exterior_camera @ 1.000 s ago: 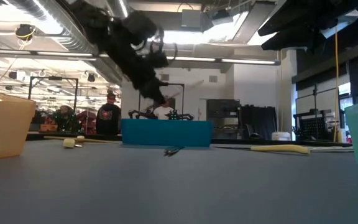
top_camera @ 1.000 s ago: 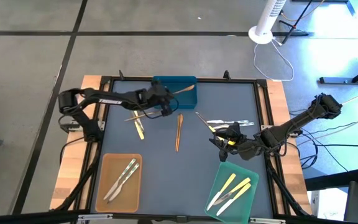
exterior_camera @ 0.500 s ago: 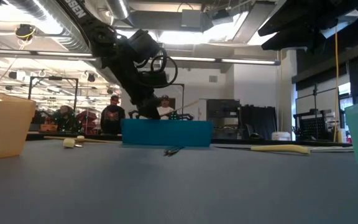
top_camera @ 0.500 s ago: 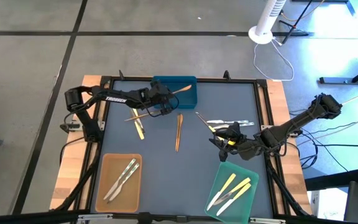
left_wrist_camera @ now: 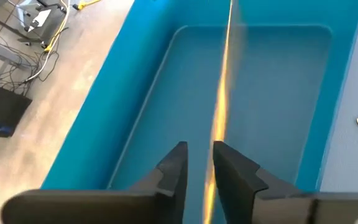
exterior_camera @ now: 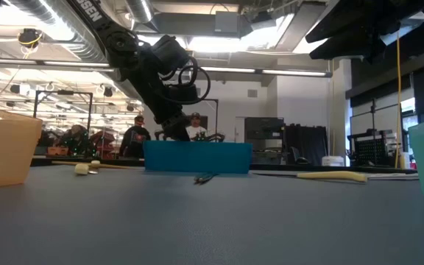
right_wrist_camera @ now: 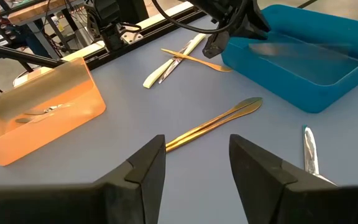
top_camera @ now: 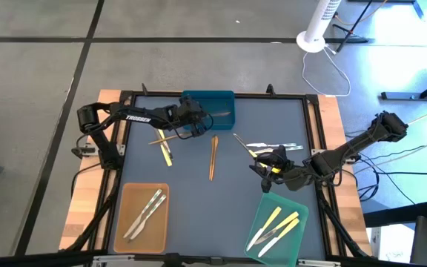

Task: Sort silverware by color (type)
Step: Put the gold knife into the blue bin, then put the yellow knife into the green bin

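Note:
My left gripper [left_wrist_camera: 197,149] hangs low over the left part of the blue tray [top_camera: 227,100], fingers a little apart. A brown utensil [left_wrist_camera: 222,106] runs as a blurred streak from between them out along the tray floor; from above it [top_camera: 219,114] lies inside the tray. My right gripper [right_wrist_camera: 194,146] waits open over the table's right middle [top_camera: 262,169], with nothing between its fingers. Loose silverware lies flat on the table: a brown pair [top_camera: 213,156], a yellow and a brown piece crossed [top_camera: 164,144], and silvery pieces [top_camera: 274,147]. My left gripper has the brown utensil's near end [left_wrist_camera: 209,193] in the gap between its open fingers, which slant down into the tray from the table's left. The utensil is blurred, and I cannot tell whether either finger touches it.
A tan tray [top_camera: 124,222] at the near left holds silvery pieces [top_camera: 147,211]. A green tray [top_camera: 296,236] at the near right holds pale yellow pieces [top_camera: 276,222]. In the low view, people stand in the room behind the table.
My left gripper has sunk toward the blue tray and swung slightly toward the far edge. The brown utensil, which stuck out slanting upward beyond its fingers, has dropped and now lies inside the tray.

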### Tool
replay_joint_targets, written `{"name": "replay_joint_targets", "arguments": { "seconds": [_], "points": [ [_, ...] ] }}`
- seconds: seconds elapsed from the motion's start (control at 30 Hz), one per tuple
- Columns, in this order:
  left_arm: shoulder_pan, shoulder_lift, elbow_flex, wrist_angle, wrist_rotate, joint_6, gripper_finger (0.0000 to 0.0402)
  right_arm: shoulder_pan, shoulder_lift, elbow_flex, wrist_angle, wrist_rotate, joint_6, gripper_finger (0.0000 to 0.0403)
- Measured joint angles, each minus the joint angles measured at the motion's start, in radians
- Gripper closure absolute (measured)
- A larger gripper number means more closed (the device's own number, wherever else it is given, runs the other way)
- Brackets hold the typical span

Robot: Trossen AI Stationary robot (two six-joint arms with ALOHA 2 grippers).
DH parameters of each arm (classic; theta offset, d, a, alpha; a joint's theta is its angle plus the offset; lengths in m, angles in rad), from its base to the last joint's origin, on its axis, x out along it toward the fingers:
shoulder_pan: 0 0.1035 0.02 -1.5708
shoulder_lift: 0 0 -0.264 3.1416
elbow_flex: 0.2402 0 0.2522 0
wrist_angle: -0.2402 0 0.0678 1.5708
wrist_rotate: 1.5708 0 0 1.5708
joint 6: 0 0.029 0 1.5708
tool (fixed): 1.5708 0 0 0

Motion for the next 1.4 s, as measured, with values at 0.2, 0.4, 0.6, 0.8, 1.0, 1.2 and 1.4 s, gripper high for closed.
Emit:
{"name": "replay_joint_targets", "arguments": {
  "seconds": [0.2,0.4,0.6,0.8,1.0,1.2,1.4],
  "points": [
    [0.0,0.0,0.0,0.0,0.0,0.0,0.0295,0.0,0.0,0.0,0.0,0.0,0.0,0.0239],
    [0.002,0.0,0.0,0.0,0.0,-0.024,0.027,0.0,0.0,0.0,0.0,0.0,0.0,0.0239],
    [0.002,0.0,0.0,0.0,-0.001,-0.025,0.026,0.0,0.0,0.0,0.0,0.0,0.001,0.0239],
    [0.001,0.0,0.0,0.005,-0.001,-0.025,0.026,0.0,0.0,0.0,0.001,0.0,0.002,0.0239],
    [-0.023,-0.029,0.009,-0.01,-0.002,-0.023,0.0259,0.0,0.0,0.0,0.003,-0.014,0.004,0.0239],
    [-0.094,-0.086,0.067,-0.017,-0.001,-0.02,0.0259,0.0,0.0,0.0,0.004,-0.018,0.004,0.0239],
    [-0.207,-0.169,0.137,-0.123,0.001,-0.03,0.0259,0.0,-0.001,0.0,0.002,-0.018,0.004,0.0239]
  ]
}}
